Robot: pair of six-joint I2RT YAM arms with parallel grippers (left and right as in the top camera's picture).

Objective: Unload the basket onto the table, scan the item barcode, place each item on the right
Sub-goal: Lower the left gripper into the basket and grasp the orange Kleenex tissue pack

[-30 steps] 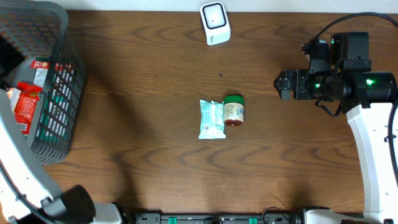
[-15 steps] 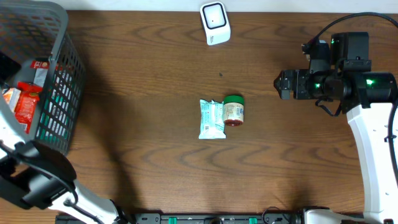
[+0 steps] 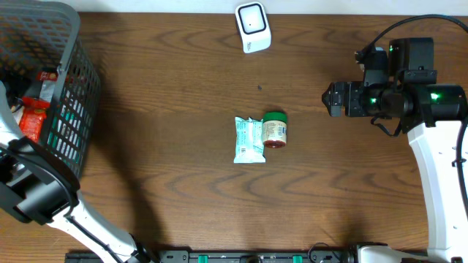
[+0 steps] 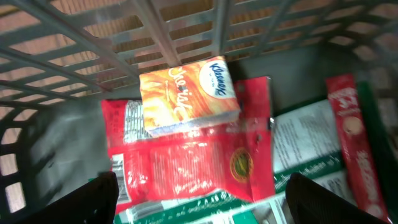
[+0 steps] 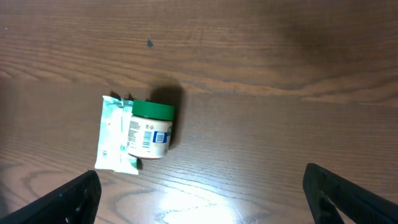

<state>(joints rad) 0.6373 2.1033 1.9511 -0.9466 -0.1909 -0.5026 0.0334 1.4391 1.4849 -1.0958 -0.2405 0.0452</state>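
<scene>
My left gripper [image 4: 205, 211] is open inside the grey basket [image 3: 73, 51], its fingers [image 4: 93, 199] spread above a red snack packet [image 4: 193, 165]. An orange tissue pack [image 4: 189, 93] lies on that packet's far end, against the basket wall. The white barcode scanner [image 3: 253, 27] stands at the table's far edge. A green-lidded jar [image 3: 275, 129] lies on its side at mid-table, touching a pale teal packet [image 3: 248, 139]. My right gripper [image 3: 333, 98] hovers open to the right of them, nothing between its fingers [image 5: 62, 199]. The jar [image 5: 151, 129] and teal packet [image 5: 113, 143] show ahead of it.
The basket also holds a green-and-white packet [image 4: 305, 143] and a red-striped packet [image 4: 351, 137]. The basket wall [image 4: 186, 31] rises close ahead of the left gripper. The left arm [image 3: 33, 190] reaches over the table's left front corner.
The left arm has swung further into the overhead view at the lower left, beside the basket. Its jaws have widened a little. The right arm, jar and teal packet have not moved.
</scene>
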